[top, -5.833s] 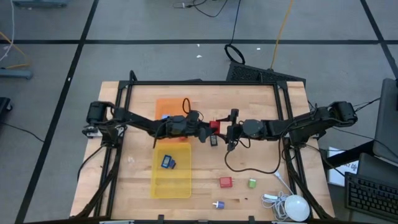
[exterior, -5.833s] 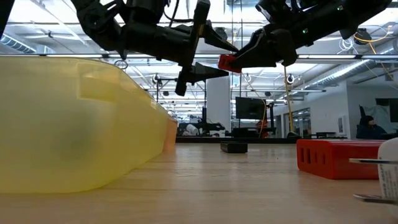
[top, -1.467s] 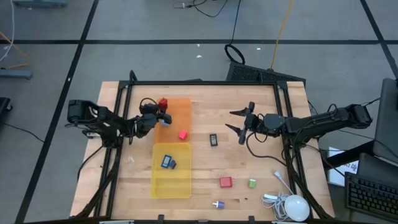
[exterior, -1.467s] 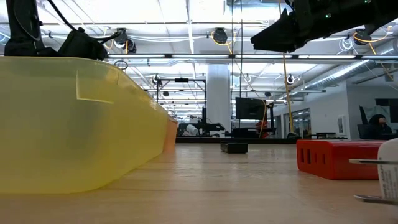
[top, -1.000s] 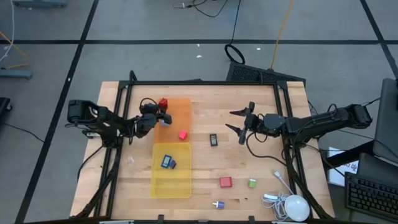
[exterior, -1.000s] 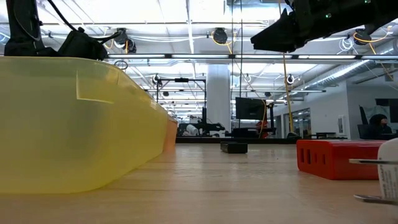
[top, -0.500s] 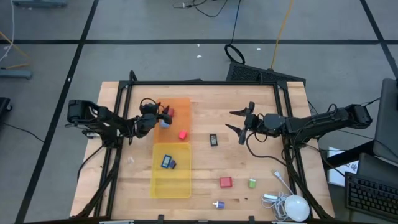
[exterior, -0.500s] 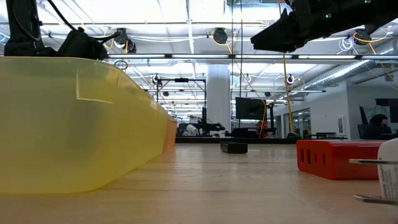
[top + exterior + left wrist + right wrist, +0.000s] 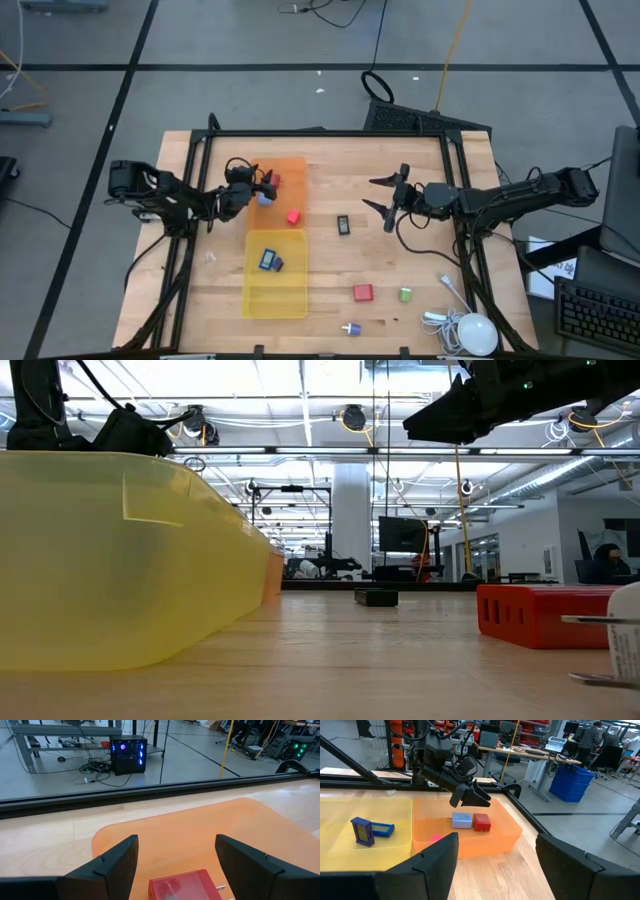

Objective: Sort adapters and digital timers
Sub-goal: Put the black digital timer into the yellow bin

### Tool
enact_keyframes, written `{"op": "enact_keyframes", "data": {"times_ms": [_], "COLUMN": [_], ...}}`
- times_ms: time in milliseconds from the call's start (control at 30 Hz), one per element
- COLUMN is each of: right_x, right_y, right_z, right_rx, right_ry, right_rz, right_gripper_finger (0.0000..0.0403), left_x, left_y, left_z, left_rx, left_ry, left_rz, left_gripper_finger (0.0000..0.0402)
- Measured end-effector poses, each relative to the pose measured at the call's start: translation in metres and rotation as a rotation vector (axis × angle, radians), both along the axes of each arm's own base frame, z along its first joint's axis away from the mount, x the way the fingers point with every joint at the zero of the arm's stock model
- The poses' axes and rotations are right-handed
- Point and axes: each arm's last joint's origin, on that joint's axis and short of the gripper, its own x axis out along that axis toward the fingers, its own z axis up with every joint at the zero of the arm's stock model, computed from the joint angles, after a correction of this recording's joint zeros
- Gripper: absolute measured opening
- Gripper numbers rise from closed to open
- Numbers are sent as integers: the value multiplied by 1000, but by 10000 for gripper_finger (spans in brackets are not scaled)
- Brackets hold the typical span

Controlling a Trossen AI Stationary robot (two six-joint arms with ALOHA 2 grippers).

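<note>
From above, your left gripper [image 9: 268, 184] sits over the orange tray [image 9: 295, 168] at 10 o'clock from table centre, fingers spread wide and empty. A red adapter [image 9: 274, 181] and a light blue adapter [image 9: 264, 196] lie in that tray just by the fingertips, with a pink adapter [image 9: 294, 216] near the tray's front edge. 2 blue digital timers [image 9: 270, 260] rest in the yellow tray [image 9: 290, 298]. A black digital timer [image 9: 343, 225] lies on the wood at centre. Your right gripper [image 9: 383, 196] hovers at 2 o'clock, spread wide, empty.

At table level, a red adapter on the wood [image 9: 535, 614] stands at 3 o'clock.

Your left wrist camera shows the red adapter between the open fingers [image 9: 112, 865], untouched.

Your right wrist camera shows the far gripper above the 2 adapters, apart from them.
</note>
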Motion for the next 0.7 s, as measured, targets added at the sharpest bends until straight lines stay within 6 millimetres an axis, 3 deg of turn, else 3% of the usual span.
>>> {"op": "enact_keyframes", "data": {"times_ms": [433, 700], "right_x": [0, 0], "right_y": [0, 0], "right_z": [0, 0], "right_rx": [0, 0], "right_ry": [0, 0], "right_rz": [0, 0], "right_gripper_finger": [254, 254], "left_x": [1, 4], "left_y": [-1, -5], "left_z": [0, -1], "left_rx": [-16, -23], "left_ry": [-5, 34], "left_rz": [-50, -174], "left_gripper_finger": [269, 269]}}
